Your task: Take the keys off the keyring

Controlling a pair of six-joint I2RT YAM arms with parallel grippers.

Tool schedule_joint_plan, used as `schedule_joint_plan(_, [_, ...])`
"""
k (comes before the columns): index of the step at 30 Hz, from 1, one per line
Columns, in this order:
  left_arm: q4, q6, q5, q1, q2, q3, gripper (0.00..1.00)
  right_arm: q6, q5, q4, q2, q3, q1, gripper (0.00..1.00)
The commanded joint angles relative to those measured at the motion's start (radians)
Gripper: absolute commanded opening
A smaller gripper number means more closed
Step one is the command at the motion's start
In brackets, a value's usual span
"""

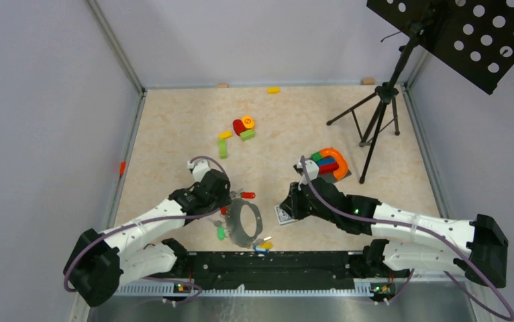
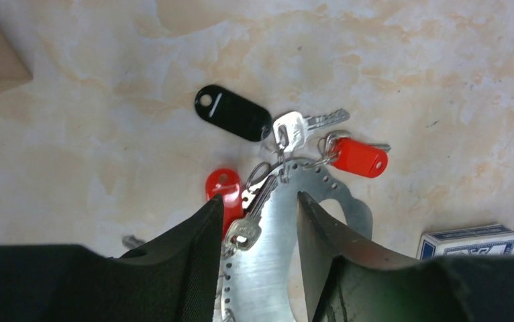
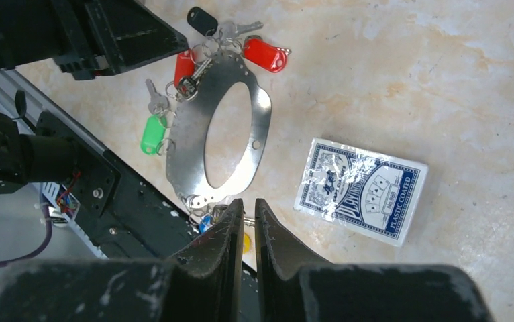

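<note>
The keyring [image 1: 244, 225] is a flat grey metal loop lying on the table near the front. Keys hang from its rim with red [image 2: 358, 157], second red [image 2: 223, 188], black [image 2: 233, 113], green [image 3: 152, 134], blue [image 3: 206, 223] and yellow [image 1: 266, 245] tags. My left gripper [image 2: 261, 208] is open just above the loop's far end, its fingers either side of the band [image 2: 278, 261] and a silver key [image 2: 244, 231]. My right gripper [image 3: 249, 204] is shut and empty, to the right of the keyring [image 3: 187, 141], beside the near end.
A blue playing-card box [image 3: 362, 188] lies right of the loop, under my right wrist. Coloured toy blocks [image 1: 241, 129] and an orange arch [image 1: 331, 164] lie further back. A black tripod [image 1: 375, 121] stands at back right. The black arm-base rail [image 1: 274, 265] runs along the front.
</note>
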Motion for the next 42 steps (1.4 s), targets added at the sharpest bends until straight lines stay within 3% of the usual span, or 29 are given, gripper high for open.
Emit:
schedule_joint_plan(1, [-0.183, -0.126, 0.011, 0.003, -0.077, -0.003, 0.50, 0.016, 0.004, 0.013, -0.011, -0.015, 0.009, 0.11])
schedule_joint_plan(7, [-0.336, -0.314, 0.043, 0.002, -0.147, -0.067, 0.51, 0.025, -0.021, 0.039, 0.029, -0.015, 0.010, 0.11])
schedule_joint_plan(16, [-0.204, -0.267, 0.137, 0.002, -0.108, -0.121, 0.47, 0.034, -0.041, 0.036, 0.062, -0.005, 0.010, 0.11])
schedule_joint_plan(26, [-0.211, -0.251, 0.169, 0.002, -0.105, -0.130, 0.40, 0.041, -0.035, 0.038, 0.062, -0.016, 0.009, 0.11])
schedule_joint_plan(34, [-0.195, -0.250, 0.183, 0.002, -0.155, -0.178, 0.21, 0.039, -0.042, 0.050, 0.079, -0.013, 0.010, 0.11])
schedule_joint_plan(39, [-0.179, -0.247, 0.174, 0.002, -0.149, -0.193, 0.02, 0.037, -0.040, 0.040, 0.080, -0.011, 0.009, 0.11])
schedule_joint_plan(42, [-0.186, -0.243, 0.154, 0.002, -0.156, -0.188, 0.00, 0.039, -0.036, 0.033, 0.071, -0.017, 0.009, 0.11])
